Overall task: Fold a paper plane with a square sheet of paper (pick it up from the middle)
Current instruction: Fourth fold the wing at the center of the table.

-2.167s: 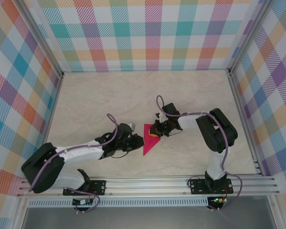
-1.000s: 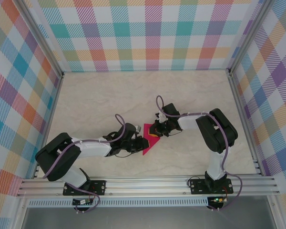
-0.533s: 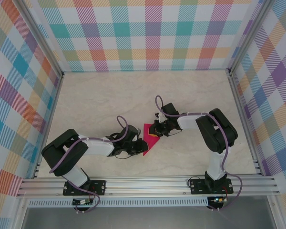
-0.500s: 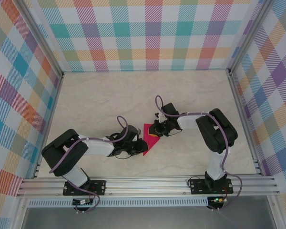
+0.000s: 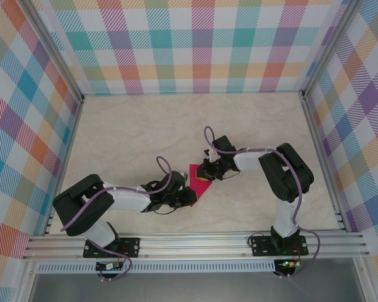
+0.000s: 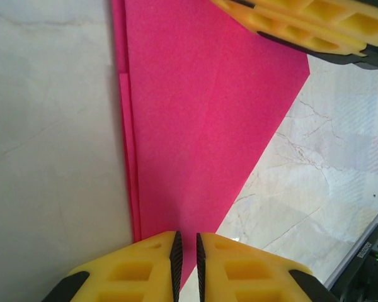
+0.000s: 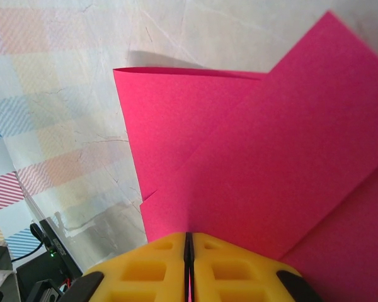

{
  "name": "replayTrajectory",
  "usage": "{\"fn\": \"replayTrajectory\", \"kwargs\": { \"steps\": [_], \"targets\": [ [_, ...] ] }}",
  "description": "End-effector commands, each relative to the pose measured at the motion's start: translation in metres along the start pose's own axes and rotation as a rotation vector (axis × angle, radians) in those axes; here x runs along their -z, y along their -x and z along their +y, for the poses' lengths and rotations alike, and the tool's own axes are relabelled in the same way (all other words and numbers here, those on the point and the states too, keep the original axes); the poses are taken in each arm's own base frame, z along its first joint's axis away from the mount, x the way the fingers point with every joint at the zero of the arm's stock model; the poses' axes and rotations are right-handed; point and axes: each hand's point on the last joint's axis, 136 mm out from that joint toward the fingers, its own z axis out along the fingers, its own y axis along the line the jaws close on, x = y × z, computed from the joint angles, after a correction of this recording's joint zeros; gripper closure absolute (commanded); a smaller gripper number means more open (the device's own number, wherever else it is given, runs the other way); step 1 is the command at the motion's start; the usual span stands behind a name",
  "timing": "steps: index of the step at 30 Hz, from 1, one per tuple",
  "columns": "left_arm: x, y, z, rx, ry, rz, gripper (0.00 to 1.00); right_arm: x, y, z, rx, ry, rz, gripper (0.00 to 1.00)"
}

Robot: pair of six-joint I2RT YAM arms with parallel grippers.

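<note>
Folded paper (image 5: 200, 187) lies flat mid-scene on the table (image 5: 138, 132). Left gripper (image 6: 186, 238) is slightly open at its near tip, right gripper (image 7: 189, 238) clamped on its far edge.

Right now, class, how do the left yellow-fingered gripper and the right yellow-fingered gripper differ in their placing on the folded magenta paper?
The left gripper sits at the folded magenta paper's narrow near tip; the right gripper sits at its wide far end. The left gripper's fingers leave a thin slit; the right gripper's fingers meet. Both are yellow-fingered and low over the paper.
</note>
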Motion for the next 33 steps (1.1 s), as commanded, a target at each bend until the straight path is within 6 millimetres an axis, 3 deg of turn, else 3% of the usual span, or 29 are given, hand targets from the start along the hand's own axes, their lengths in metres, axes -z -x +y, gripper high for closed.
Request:
{"fn": "replayTrajectory", "kwargs": {
  "steps": [1,5,12,16,26,33],
  "targets": [
    [0.006,-0.063,0.065,0.051,0.204,0.208,0.82,-0.007,-0.021,-0.039,-0.077,-0.141,0.056,0.89],
    [0.007,-0.067,0.044,0.015,0.120,0.228,0.81,-0.006,-0.021,-0.039,-0.077,-0.147,0.058,0.89],
    [0.022,-0.065,0.052,0.011,0.166,0.198,0.81,-0.005,-0.021,-0.039,-0.079,-0.149,0.056,0.88],
    [0.032,-0.057,0.046,-0.002,0.157,0.154,0.81,-0.004,-0.022,-0.033,-0.075,-0.125,0.057,0.88],
    [0.066,-0.005,0.000,-0.033,0.028,-0.053,0.75,0.017,-0.020,-0.003,0.004,-0.109,0.036,0.82],
    [0.049,0.029,-0.033,-0.076,0.014,-0.107,0.76,0.024,-0.015,0.016,0.020,-0.055,0.015,0.82]
  ]
}}
